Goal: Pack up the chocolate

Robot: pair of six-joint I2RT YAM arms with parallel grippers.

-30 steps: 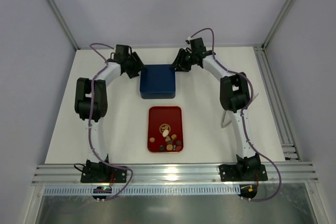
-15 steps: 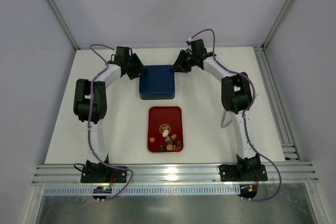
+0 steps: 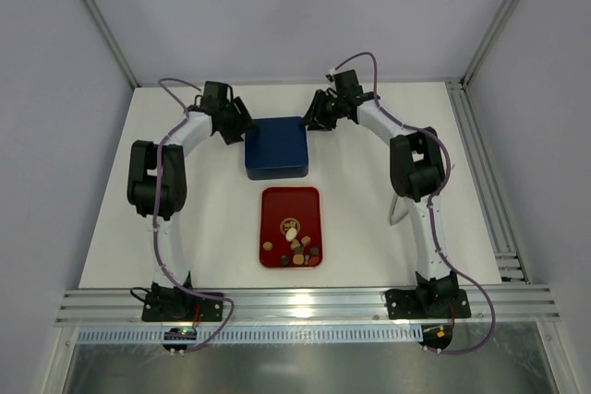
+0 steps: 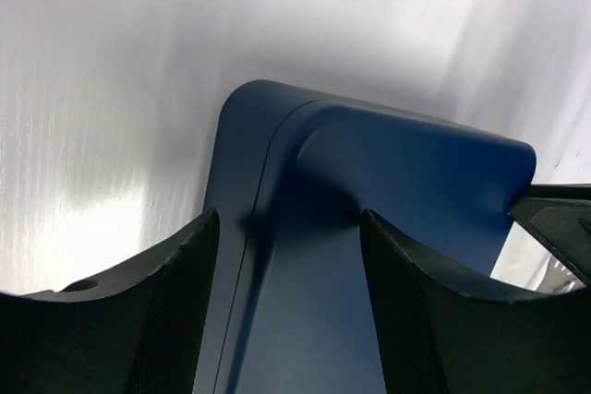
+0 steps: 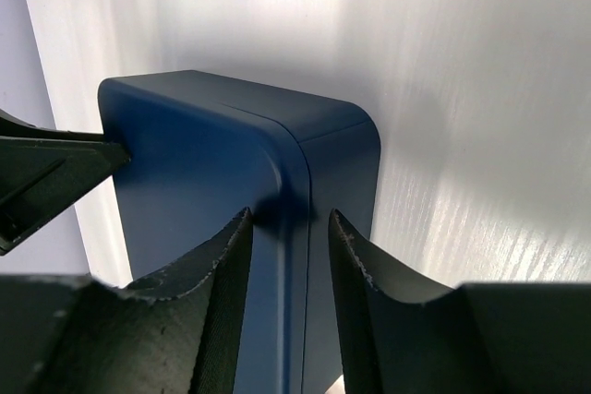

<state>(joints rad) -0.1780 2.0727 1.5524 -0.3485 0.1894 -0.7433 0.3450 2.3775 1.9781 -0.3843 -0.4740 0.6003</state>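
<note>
White tabletop, grey booth walls. Blue box sits closed. The left gripper is at its far-left corner and the right gripper at its far-right corner. Both have jaws parted astride the box edge, but I can't tell whether they clamp it. Chocolate lies loose on the red tray at the box's near side — none packed. Step looks like lid removal — next needs a firm two-sided hold and a straight lift.

A white surface is enclosed by pale grey walls on the left, right and far sides. Aluminium rails are fixed along its near edge.
</note>
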